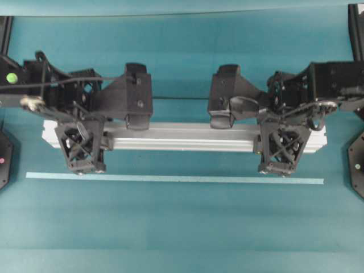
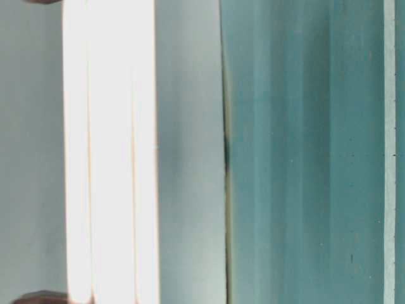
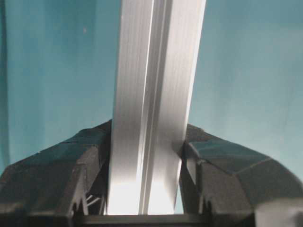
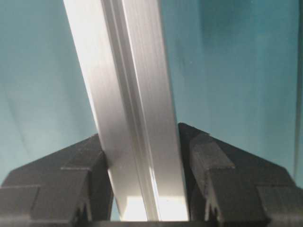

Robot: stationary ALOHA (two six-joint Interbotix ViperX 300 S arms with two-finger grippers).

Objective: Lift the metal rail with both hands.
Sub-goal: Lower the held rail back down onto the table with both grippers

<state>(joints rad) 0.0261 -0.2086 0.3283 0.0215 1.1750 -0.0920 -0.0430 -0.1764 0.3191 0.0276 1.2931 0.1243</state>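
Teal surface (image 1: 182, 227): metal rail (image 1: 182, 136) is held in the air above it, across the middle. Left end effector (image 1: 83, 149) & right end effector (image 1: 282, 152) clamp it near its ends. Probably stiff, slick, heavyish; lift evenly.

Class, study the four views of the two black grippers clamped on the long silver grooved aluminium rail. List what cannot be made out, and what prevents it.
- Overhead view: rail sections under the left gripper and right gripper, hidden by them; any gap between rail and teal table cannot be judged.
- Table-level view: rail overexposed, grooves lost; both grippers cut off by edges.
- Wrist views: the rail's ends run out of frame.
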